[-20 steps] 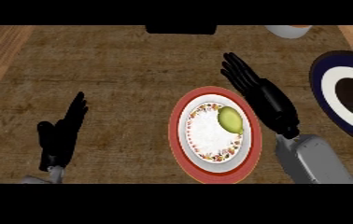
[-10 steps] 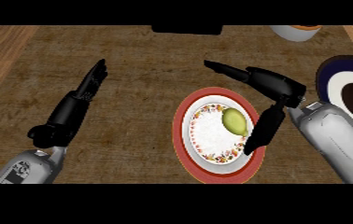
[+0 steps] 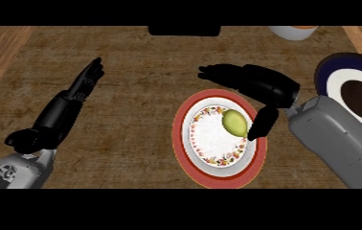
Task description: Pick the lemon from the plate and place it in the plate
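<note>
- The right robot hand [image 3: 265, 87] hangs over the upper right edge of the plates, palm turned down. It is released and grasps nothing.
- Its fingers [image 3: 219, 72] reach out to the left, only slightly bent, above the bare worktop [image 3: 134, 80] just past the top of the plates.
- Its thumb [image 3: 263, 123] points down towards the lower edge of the view, just beside the right side of the lemon [image 3: 235, 122]. Whether the thumb touches the lemon cannot be told.
- The right grey forearm [image 3: 329, 138] comes in from the lower right corner.
- The lemon, yellow-green and egg-shaped, lies in the upper right part of a white plate [image 3: 205, 145] with a flowered border.
- The white plate sits inside a larger red plate [image 3: 222, 182], whose rim shows all round it.
- To the right, near the right forearm, a dark blue plate [image 3: 326, 67] with a white ring and a dark middle is cut off by the view's right edge.
- The left robot hand [image 3: 60, 114] is well apart from the plates, at the left of the view, released, with its fingers straight and pointing away from the robot. It holds nothing.
- The left grey forearm [image 3: 21, 169] shows in the lower left corner.
- At the far edge of the brown worktop stand a pale bowl [image 3: 291, 31] towards the right and a dark block [image 3: 184, 30] near the middle, both partly cut off.
</note>
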### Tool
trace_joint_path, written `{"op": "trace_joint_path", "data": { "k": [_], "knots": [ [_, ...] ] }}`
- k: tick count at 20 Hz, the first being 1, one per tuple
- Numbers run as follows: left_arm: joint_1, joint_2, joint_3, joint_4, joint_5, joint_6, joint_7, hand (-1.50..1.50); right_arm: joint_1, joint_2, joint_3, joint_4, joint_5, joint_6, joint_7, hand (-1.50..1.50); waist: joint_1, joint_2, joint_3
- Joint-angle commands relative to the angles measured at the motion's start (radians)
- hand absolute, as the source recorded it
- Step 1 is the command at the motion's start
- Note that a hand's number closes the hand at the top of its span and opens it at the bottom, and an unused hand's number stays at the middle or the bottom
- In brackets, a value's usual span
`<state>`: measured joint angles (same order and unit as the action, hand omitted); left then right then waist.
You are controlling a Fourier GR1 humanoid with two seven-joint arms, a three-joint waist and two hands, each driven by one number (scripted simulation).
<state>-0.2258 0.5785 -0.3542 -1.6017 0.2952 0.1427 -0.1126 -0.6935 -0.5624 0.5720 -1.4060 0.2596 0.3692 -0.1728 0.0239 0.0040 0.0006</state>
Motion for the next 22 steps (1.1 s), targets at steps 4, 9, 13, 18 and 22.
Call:
{"op": "trace_joint_path", "data": {
  "k": [4, 9, 13, 18, 22],
  "knots": [
    [0.018, 0.003, 0.058, 0.016, -0.015, -0.045, -0.01, 0.0, 0.008, 0.009, -0.002, -0.071, -0.016, 0.206, 0.214, -1.5, -0.025, -0.007, -0.002],
    [0.019, -0.017, 0.067, 0.015, -0.021, -0.059, 0.003, 0.0, -0.041, -0.014, -0.013, -0.092, -0.075, 0.416, 0.328, -1.5, -0.029, -0.008, -0.002],
    [0.032, -0.009, 0.094, -0.079, -0.019, -0.078, 0.067, 0.0, -0.069, -0.014, -0.05, -0.057, 0.009, 0.438, 0.343, -1.5, -0.017, -0.006, -0.001],
    [0.006, -0.092, 0.091, 0.006, -0.089, -0.075, 0.034, 0.0, -0.153, 0.042, -0.143, 0.089, 0.039, 0.502, 0.334, -1.5, -0.016, -0.002, -0.001],
    [0.039, -0.094, 0.114, -0.039, -0.096, -0.108, 0.053, 0.0, -0.186, 0.137, -0.184, 0.164, 0.066, 0.507, 0.372, -1.5, -0.012, -0.003, -0.001]
  ]
}}
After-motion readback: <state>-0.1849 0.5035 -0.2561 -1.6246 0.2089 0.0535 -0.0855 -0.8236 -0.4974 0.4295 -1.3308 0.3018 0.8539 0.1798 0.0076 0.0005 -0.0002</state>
